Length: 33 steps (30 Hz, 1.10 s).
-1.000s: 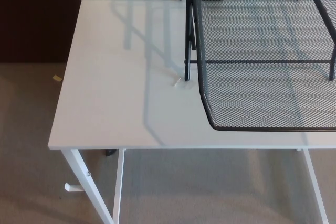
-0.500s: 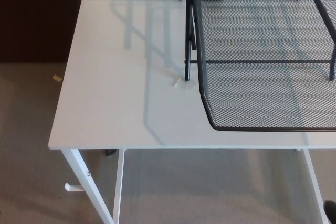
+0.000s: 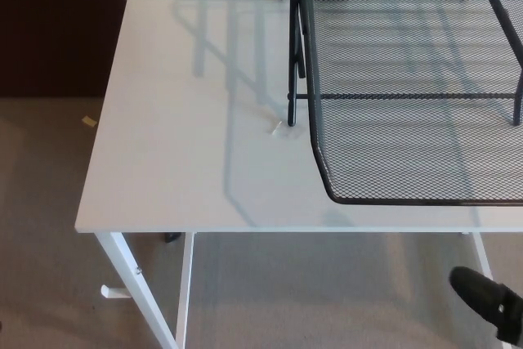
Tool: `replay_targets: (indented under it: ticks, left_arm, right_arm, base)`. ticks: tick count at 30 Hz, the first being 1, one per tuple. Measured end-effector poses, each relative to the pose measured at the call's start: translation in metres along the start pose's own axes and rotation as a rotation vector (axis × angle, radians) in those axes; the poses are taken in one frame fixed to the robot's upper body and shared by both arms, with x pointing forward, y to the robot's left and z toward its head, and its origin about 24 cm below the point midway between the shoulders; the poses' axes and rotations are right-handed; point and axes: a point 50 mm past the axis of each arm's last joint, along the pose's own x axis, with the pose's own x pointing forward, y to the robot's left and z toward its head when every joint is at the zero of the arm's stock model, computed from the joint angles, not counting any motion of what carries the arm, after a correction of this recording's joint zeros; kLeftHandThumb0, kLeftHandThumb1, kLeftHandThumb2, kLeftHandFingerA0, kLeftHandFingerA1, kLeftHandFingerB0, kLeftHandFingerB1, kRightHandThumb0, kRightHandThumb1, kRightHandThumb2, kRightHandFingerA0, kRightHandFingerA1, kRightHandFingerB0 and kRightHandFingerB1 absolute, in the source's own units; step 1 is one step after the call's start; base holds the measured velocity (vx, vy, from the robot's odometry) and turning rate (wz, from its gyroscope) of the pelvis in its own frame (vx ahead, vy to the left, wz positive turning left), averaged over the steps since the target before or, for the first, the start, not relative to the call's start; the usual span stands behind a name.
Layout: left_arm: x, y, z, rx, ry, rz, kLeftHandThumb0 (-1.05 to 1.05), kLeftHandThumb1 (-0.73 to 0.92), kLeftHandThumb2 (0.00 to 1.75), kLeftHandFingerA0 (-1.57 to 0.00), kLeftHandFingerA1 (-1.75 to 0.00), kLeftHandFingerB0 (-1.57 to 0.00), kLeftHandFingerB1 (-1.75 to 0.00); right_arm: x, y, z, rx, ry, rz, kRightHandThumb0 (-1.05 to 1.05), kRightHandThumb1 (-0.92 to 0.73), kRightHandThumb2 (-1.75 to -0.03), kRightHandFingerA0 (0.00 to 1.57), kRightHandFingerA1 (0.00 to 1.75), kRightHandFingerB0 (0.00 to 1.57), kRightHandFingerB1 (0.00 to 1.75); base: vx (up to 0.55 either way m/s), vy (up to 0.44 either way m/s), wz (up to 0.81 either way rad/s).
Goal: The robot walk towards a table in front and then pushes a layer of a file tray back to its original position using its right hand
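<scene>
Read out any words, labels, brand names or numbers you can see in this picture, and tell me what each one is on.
None can be read.
The black mesh file tray, the white table and the right hand show no print.
The small yellow scrap on the floor and the small clear bit on the table are too small to tell.

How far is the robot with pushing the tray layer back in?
The walk looks done: the white table is right below the camera. In hand: the right robot hand shows at the lower right, below the table edge. Left: the pulled-out mesh layer reaches the table's front edge, untouched, not pushed.
</scene>
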Motion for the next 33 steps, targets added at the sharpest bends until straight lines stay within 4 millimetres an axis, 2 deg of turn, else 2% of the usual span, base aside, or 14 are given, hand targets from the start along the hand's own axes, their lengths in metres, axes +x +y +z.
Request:
replay_targets:
  ticks: [3,4,6,9,12,14,15,20,21,26,27,31,32,33]
  left_arm:
    - [0.001,0.0,0.001,0.0,-0.003,0.0,-0.19,0.53,0.56,-0.5,-0.43,-0.39,-0.35]
    - [0.001,0.0,0.001,0.0,-0.004,0.0,-0.2,0.54,0.56,-0.49,-0.42,-0.39,-0.34]
    - [0.001,0.0,0.002,-0.001,-0.006,0.0,-0.2,0.54,0.56,-0.49,-0.42,-0.39,-0.34]
    - [0.002,0.0,0.003,-0.001,-0.009,0.0,-0.19,0.54,0.56,-0.49,-0.42,-0.38,-0.34]
    - [0.002,0.0,0.004,-0.001,-0.011,0.0,-0.25,0.49,0.61,-0.46,-0.45,-0.36,-0.39]
    - [0.002,0.0,0.004,-0.001,-0.012,0.0,-0.25,0.49,0.61,-0.46,-0.45,-0.36,-0.39]
    - [0.003,0.0,0.005,0.0,-0.013,0.001,-0.2,0.53,0.56,-0.49,-0.42,-0.38,-0.34]
    - [0.004,0.001,0.008,0.0,-0.022,0.002,-0.28,0.47,0.63,-0.45,-0.46,-0.36,-0.39]
    - [0.005,0.001,0.009,0.0,-0.023,0.003,-0.28,0.47,0.63,-0.46,-0.46,-0.36,-0.39]
    - [0.006,0.002,0.012,0.001,-0.025,0.005,-0.28,0.47,0.62,-0.46,-0.45,-0.36,-0.39]
    - [0.007,0.003,0.012,0.001,-0.024,0.006,-0.21,0.53,0.55,-0.49,-0.41,-0.37,-0.34]
    - [0.008,0.005,0.015,0.003,-0.022,0.009,-0.28,0.47,0.62,-0.46,-0.46,-0.36,-0.39]
    - [0.008,0.005,0.015,0.004,-0.021,0.01,-0.28,0.46,0.62,-0.47,-0.46,-0.36,-0.39]
    - [0.008,0.007,0.016,0.007,-0.02,0.012,-0.29,0.46,0.63,-0.47,-0.45,-0.36,-0.39]
  right_arm:
    - [0.007,0.006,-0.001,-0.015,-0.02,0.015,-0.56,-0.36,-0.68,0.07,0.35,0.1,0.34]
    - [0.009,0.009,-0.001,-0.019,-0.026,0.023,-0.5,-0.41,-0.54,0.07,0.35,0.14,0.28]
    - [0.013,0.013,-0.003,-0.029,-0.035,0.039,-0.52,-0.36,-0.66,0.06,0.37,0.11,0.33]
    - [0.019,0.02,-0.005,-0.048,-0.045,0.071,-0.5,-0.39,-0.53,0.06,0.34,0.16,0.29]
    - [0.023,0.03,-0.009,-0.07,-0.042,0.112,-0.29,-0.17,-0.79,0.04,0.54,0.0,0.49]
    - [0.025,0.035,-0.011,-0.081,-0.039,0.135,-0.29,-0.17,-0.79,0.04,0.54,0.0,0.49]
    - [0.026,0.039,-0.014,-0.093,-0.034,0.155,-0.51,-0.39,-0.54,0.07,0.32,0.15,0.28]
    - [0.028,0.053,-0.022,-0.135,-0.013,0.224,-0.52,-0.39,-0.54,0.08,0.32,0.17,0.29]
    - [0.027,0.056,-0.023,-0.146,-0.009,0.24,-0.29,-0.15,-0.77,0.04,0.53,0.0,0.48]
    - [0.028,0.071,-0.033,-0.211,0.008,0.316,-0.29,-0.16,-0.78,0.04,0.53,0.0,0.48]
    - [0.029,0.074,-0.035,-0.228,0.011,0.331,-0.52,-0.39,-0.54,0.08,0.29,0.17,0.29]
    - [0.032,0.084,-0.043,-0.295,0.011,0.377,-0.53,-0.4,-0.55,0.08,0.29,0.16,0.28]
    - [0.033,0.086,-0.045,-0.309,0.009,0.383,-0.56,-0.37,-0.68,0.07,0.33,0.12,0.36]
    - [0.036,0.089,-0.047,-0.337,0.003,0.39,-0.29,-0.17,-0.79,0.03,0.52,0.0,0.48]
  base:
    - [0.0,0.0,0.0]
    - [0.0,0.0,0.0]
    - [0.0,0.0,0.0]
    - [0.0,0.0,0.0]
    - [0.0,0.0,0.0]
    - [0.0,0.0,0.0]
    - [0.0,0.0,0.0]
    - [0.0,0.0,0.0]
    - [0.0,0.0,0.0]
    - [0.0,0.0,0.0]
    - [0.0,0.0,0.0]
    - [0.0,0.0,0.0]
    - [0.0,0.0,0.0]
    - [0.0,0.0,0.0]
